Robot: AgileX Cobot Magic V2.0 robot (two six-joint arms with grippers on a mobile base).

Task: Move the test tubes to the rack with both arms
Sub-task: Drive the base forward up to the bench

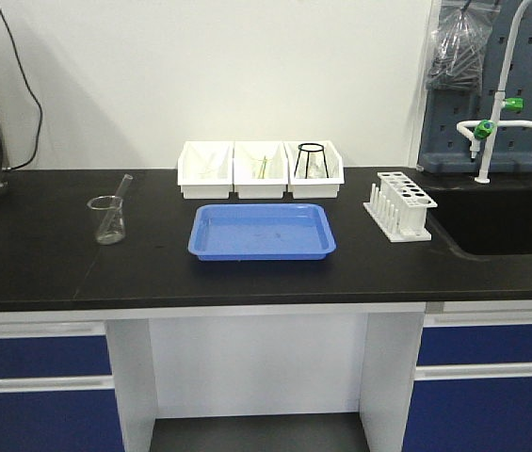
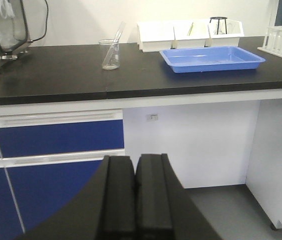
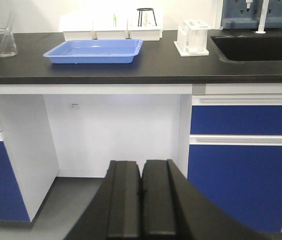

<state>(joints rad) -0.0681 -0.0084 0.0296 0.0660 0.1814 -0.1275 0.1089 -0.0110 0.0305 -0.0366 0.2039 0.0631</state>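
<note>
Glass made counting hard: one test tube (image 1: pixel 124 188) leaned in the beaker (image 1: pixel 107 221) at the counter's left end, clear and slender, its rim above the beaker's lip; whether others sat there I could not tell; the white rack (image 1: pixel 399 204) stood well apart, right of the blue tray (image 1: pixel 262 231), beside the sink (image 1: pixel 506 221); left gripper (image 2: pixel 135 162) and right gripper (image 3: pixel 141 165), cut off by the frame's bottom edge, each had fingers pressed together.
</note>
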